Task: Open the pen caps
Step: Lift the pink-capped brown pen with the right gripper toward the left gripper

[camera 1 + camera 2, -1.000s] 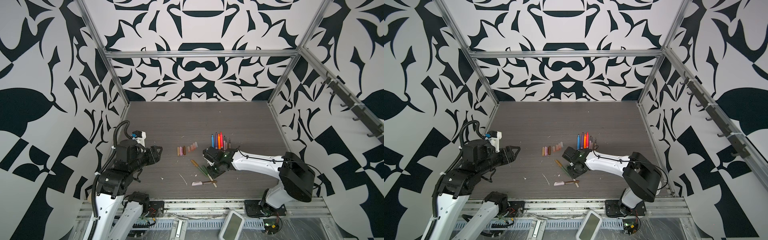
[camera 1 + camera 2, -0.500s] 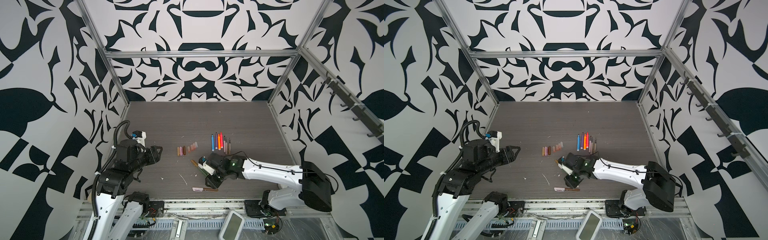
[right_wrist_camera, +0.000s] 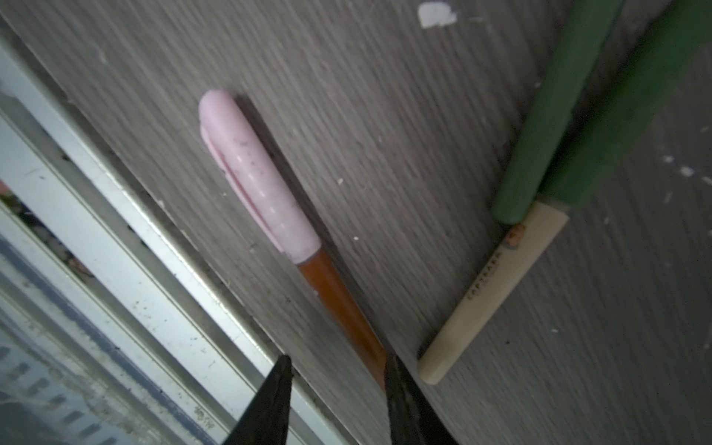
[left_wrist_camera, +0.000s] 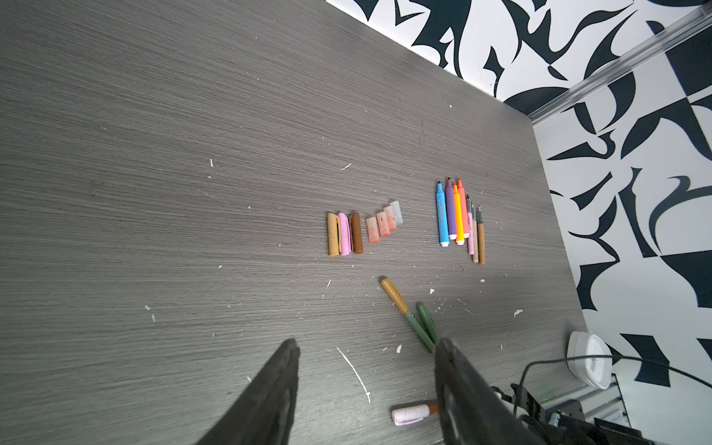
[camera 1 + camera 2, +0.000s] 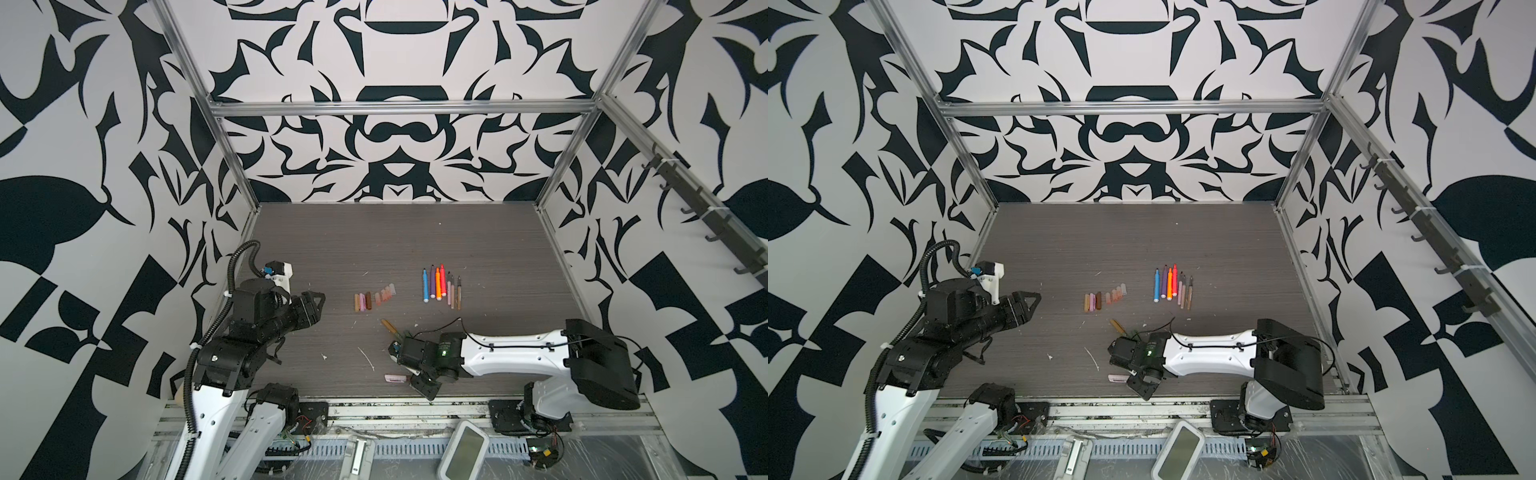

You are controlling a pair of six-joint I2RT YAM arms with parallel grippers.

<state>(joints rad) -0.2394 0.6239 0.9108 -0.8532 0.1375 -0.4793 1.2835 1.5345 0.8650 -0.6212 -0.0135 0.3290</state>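
right jaws parted beside brown pen (image 3: 339, 304), pink cap (image 3: 258, 173) on.

A row of bare-tipped coloured plastic markers (image 5: 437, 284) lies on the grey wood-grain table (image 5: 374, 241), white scraps (image 5: 366, 358) scattered nearby.

Pens (image 5: 441, 285), pen caps (image 5: 373, 297) on table (image 5: 374, 241).

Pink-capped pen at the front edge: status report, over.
Left gripper open, empty, hovering clear. Right gripper open, low over the brown barrel, not clamped. Pink cap still on. Cream pen lying close alongside.
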